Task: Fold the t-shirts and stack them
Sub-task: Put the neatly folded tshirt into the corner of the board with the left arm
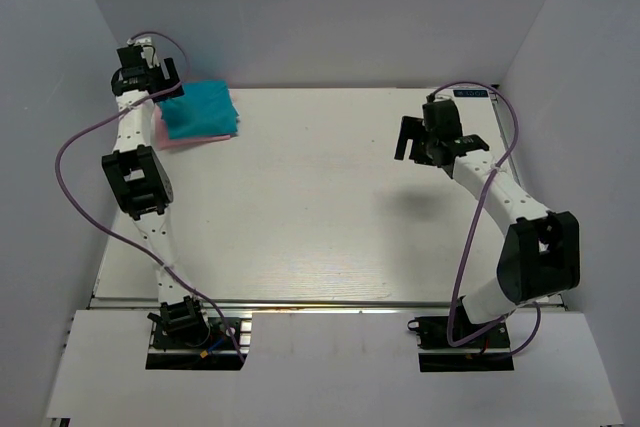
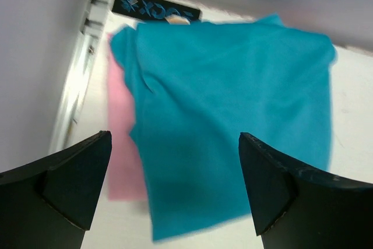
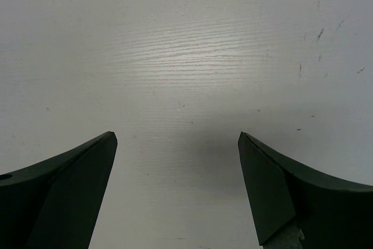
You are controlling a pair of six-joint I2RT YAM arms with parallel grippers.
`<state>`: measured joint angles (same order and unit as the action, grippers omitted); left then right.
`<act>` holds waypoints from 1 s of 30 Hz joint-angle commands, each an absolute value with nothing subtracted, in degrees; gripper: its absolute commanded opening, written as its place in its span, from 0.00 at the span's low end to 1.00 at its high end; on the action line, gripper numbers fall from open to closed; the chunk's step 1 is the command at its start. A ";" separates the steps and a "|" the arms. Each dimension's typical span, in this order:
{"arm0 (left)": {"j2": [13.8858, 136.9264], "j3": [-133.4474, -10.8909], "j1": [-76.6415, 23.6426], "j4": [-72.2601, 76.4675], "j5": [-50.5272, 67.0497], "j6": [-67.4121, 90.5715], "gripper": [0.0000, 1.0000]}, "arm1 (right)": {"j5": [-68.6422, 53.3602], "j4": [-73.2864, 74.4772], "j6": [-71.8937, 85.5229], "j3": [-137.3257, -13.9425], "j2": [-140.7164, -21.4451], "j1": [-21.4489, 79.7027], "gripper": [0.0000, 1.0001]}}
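A folded teal-blue t-shirt [image 1: 200,110] lies on top of a folded pink t-shirt [image 1: 166,139] at the table's far left corner. Only a strip of the pink one shows along the left and front edges. My left gripper [image 1: 150,75] hovers above the stack's back left corner, open, with nothing between its fingers. In the left wrist view the teal shirt [image 2: 233,109] fills the middle, the pink shirt [image 2: 122,144] peeks out at its left, and the left gripper [image 2: 175,141] stands wide above them. My right gripper [image 1: 412,139] hangs open over bare table at the right; in its own wrist view the right gripper [image 3: 177,138] frames only tabletop.
The white table [image 1: 320,217] is walled by grey panels on the left, back and right. A black label plate [image 2: 156,10] sits at the table's back edge behind the shirts. A purple cable [image 1: 75,197] loops out from the left arm.
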<state>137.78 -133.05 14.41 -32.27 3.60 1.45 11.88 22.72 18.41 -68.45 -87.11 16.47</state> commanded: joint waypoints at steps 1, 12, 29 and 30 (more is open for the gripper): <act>127.72 -129.65 11.26 -36.38 4.40 4.39 1.00 | 10.46 21.62 18.54 -67.77 -83.77 16.35 0.90; 104.86 -94.85 -10.60 -28.92 -3.85 12.47 1.00 | 5.36 18.46 19.69 -58.81 -76.04 16.17 0.90; 88.68 -72.69 -36.03 -26.54 -17.66 21.00 1.00 | 2.55 16.70 18.11 -44.04 -59.86 16.35 0.90; 88.07 -72.69 -36.73 -27.33 -18.36 21.01 1.00 | 2.29 16.79 18.02 -43.86 -59.16 16.26 0.90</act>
<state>92.58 -72.71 -34.96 -29.43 -13.50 18.61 3.66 18.90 18.96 -44.58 -61.23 16.47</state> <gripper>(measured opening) 0.992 0.904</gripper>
